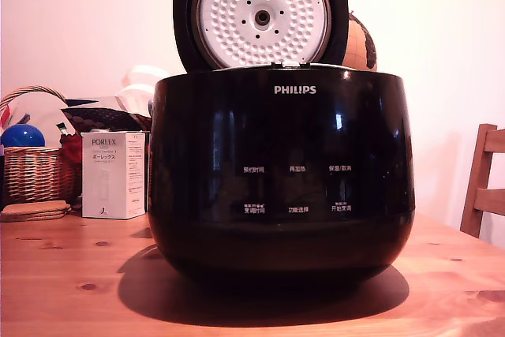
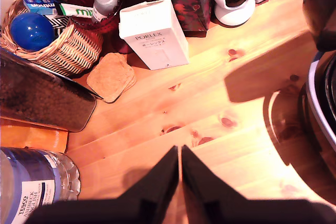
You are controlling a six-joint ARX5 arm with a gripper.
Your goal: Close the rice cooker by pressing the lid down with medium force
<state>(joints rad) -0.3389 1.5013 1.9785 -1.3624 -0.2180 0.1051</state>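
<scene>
On table (image 1: 63, 290) | lid (image 1: 260, 12) up | fingers (image 2: 180, 157) closed, clear of rice cooker (image 1: 281, 175)

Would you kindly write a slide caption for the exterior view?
Black Philips rice cooker on a wooden table, its lid raised, dimpled inner disc facing the camera.

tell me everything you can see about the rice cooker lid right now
The lid is round with a glossy black rim. It stands open, swung up nearly upright behind the rice cooker and joined to it at the back edge. Its inner face points toward the exterior camera: a white-silver dimpled metal disc with a centre hole ringed by small dark holes. Its top is cut off by the frame. Nothing presses on it; the gripper is over the wooden table, away from it.
</scene>
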